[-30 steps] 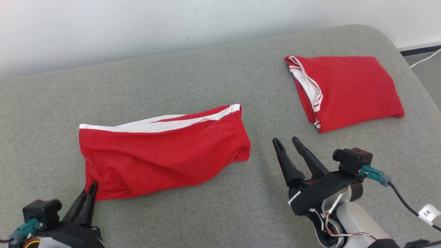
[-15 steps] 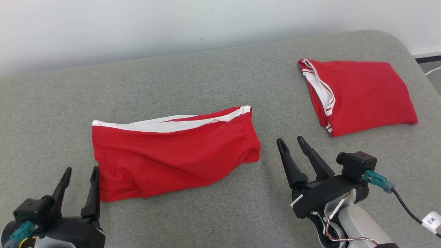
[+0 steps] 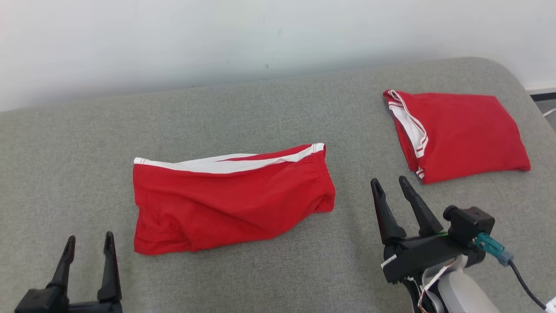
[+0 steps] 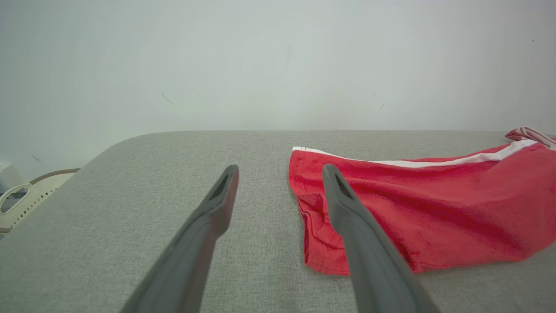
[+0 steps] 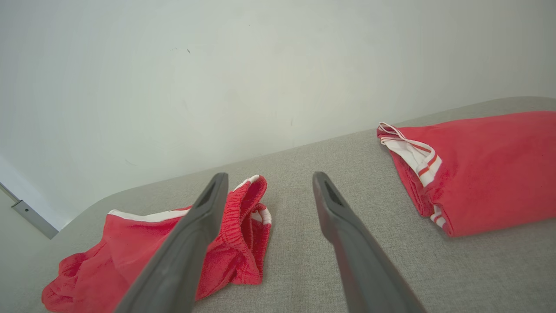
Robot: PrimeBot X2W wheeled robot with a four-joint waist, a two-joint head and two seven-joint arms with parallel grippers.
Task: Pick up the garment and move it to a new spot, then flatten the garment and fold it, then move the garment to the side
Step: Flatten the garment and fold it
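Spanning the view, the grey padded fabric surface (image 3: 260,100) carries the rumpled red cloth garment (image 3: 230,204) with a white stripe at centre, long axis left to right — open surface in front. The left gripper (image 3: 89,237) sits off its near-left corner, the right gripper (image 3: 388,180) beside its right end — both spread, empty.

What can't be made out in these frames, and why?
- Head view: left gripper, its body cut by the bottom edge.
- Left wrist view: shorts, far end cut by the right edge; pale object at the left edge, too cropped to identify.
- Right wrist view: folded garment runs off the right edge; a finger covers part of the shorts.
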